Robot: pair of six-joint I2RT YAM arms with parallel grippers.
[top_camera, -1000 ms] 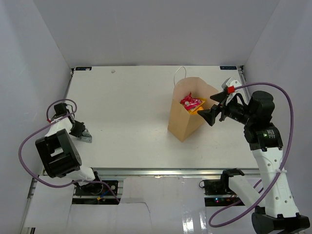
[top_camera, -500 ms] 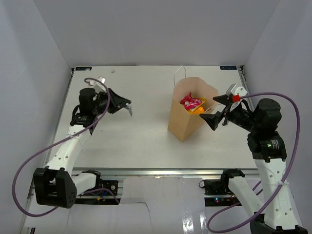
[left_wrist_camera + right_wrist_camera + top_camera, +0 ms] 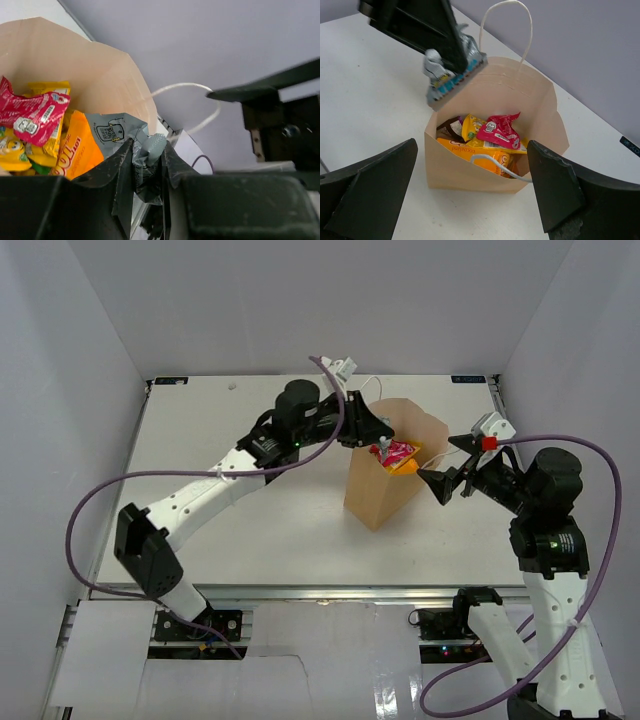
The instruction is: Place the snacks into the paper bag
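Left arm [image 3: 210,485] has swung from the worktop's [image 3: 250,530] left side to the paper bag [image 3: 372,490], right of centre. Left fingers [image 3: 366,426] are clamped on a silver packet [image 3: 451,75] over the bag's mouth, partly covering it from above. Right fingers [image 3: 438,483], spread wide and empty, hover just right of the bag. Only the right wrist view shows a dark packet [image 3: 451,129] inside, beside the red packet [image 3: 499,131].

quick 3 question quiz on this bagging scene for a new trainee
1. True or false: the right gripper is shut on a packet.
2. Where is the silver packet?
A. flat on the table
B. in the left gripper, at the open top of the paper bag
C. in the right gripper
3. Fill in: the red packet lies ___ the paper bag.

Key:
1. False; its jaws are open and empty, beside the paper bag.
2. B
3. inside
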